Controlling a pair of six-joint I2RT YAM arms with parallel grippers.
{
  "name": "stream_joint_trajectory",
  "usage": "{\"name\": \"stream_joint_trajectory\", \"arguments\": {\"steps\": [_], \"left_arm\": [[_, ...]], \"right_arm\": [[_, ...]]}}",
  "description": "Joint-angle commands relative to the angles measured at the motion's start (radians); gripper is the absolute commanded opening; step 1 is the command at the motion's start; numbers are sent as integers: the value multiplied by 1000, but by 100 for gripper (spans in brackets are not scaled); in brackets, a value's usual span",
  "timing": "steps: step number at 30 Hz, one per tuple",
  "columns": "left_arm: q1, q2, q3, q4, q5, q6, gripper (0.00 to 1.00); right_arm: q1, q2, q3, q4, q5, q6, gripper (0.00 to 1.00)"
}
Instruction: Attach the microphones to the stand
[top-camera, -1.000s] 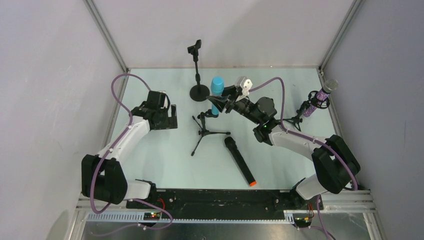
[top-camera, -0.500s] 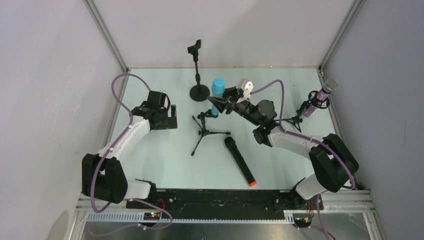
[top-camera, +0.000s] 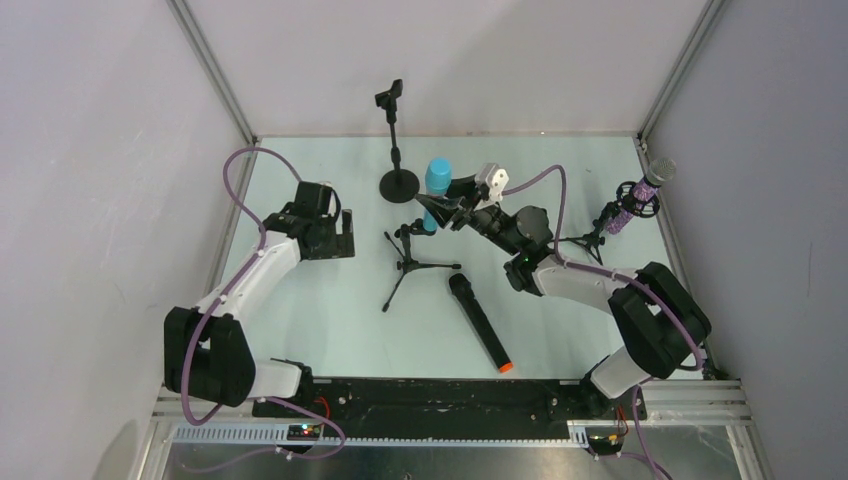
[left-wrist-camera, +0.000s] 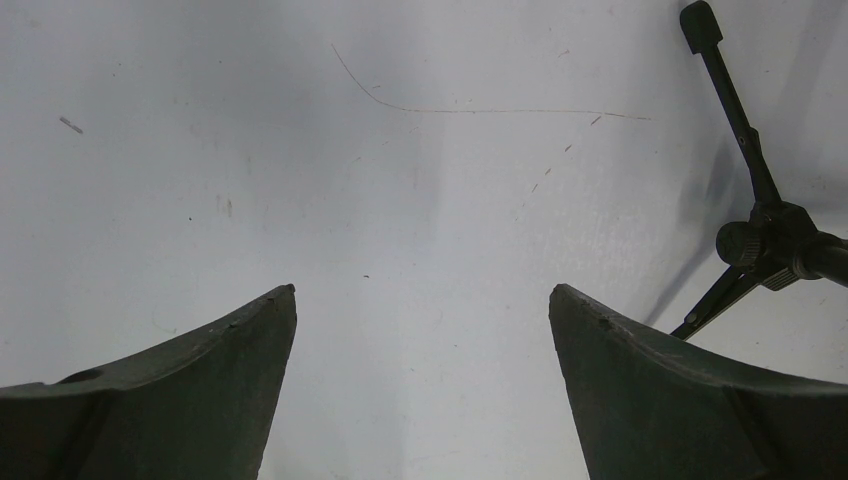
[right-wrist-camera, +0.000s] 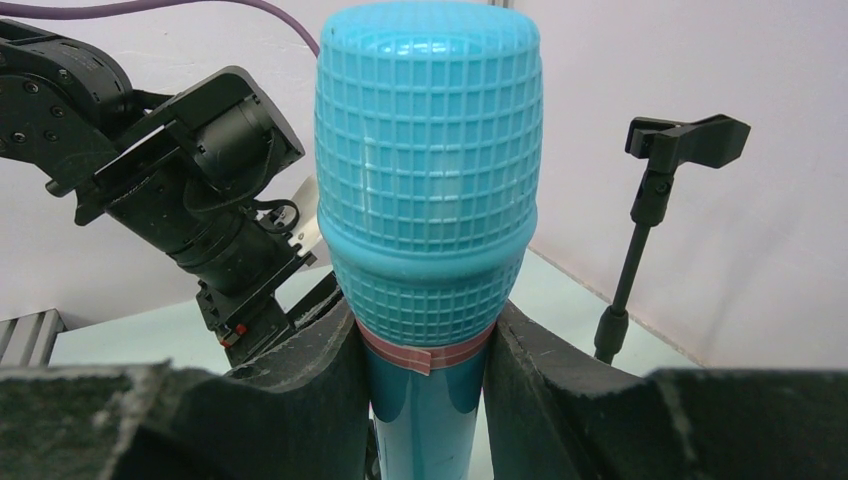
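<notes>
Cyan microphone (right-wrist-camera: 430, 200) (upright), gripped by right pincer (right-wrist-camera: 425, 352)

Your overhead view looks steeply down from behind the rig, taking in the whole pale green table (top-camera: 330, 320). Your left wrist view faces down, close over the tabletop; the black tripod stand (left-wrist-camera: 770, 245) at its right edge sits mid-frame overhead. Your right wrist view looks level, very near the cyan-blue plastic microphone (right-wrist-camera: 428, 200) filling its centre; the slim black clip-topped stand (right-wrist-camera: 688, 140) at right stands top centre overhead.
</notes>
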Motion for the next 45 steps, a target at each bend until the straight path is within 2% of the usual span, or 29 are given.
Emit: {"name": "stream_joint_trajectory", "arguments": {"steps": [1, 27, 30, 33, 35, 41, 45], "left_arm": [[-4, -7, 10, 27, -10, 17, 100], [-3, -28, 8, 28, -9, 17, 100], [-3, -28, 7, 28, -8, 17, 100], [-4, -28, 8, 29, -6, 17, 100], [-4, -27, 8, 28, -6, 17, 100], [-4, -29, 7, 28, -5, 17, 100], [-4, -29, 8, 29, -3, 17, 100]], "right_arm": [[10, 64, -47, -145, -34, -16, 0], [14, 115, -61, -94, -67, 9, 0], [14, 94, -62, -89, -68, 7, 15], [14, 77, -65, -84, -73, 6, 48], [13, 66, -72, -59, -77, 7, 60], [14, 38, -101, 22, -73, 2, 88], [15, 18, -123, 52, -54, -10, 95]]}}
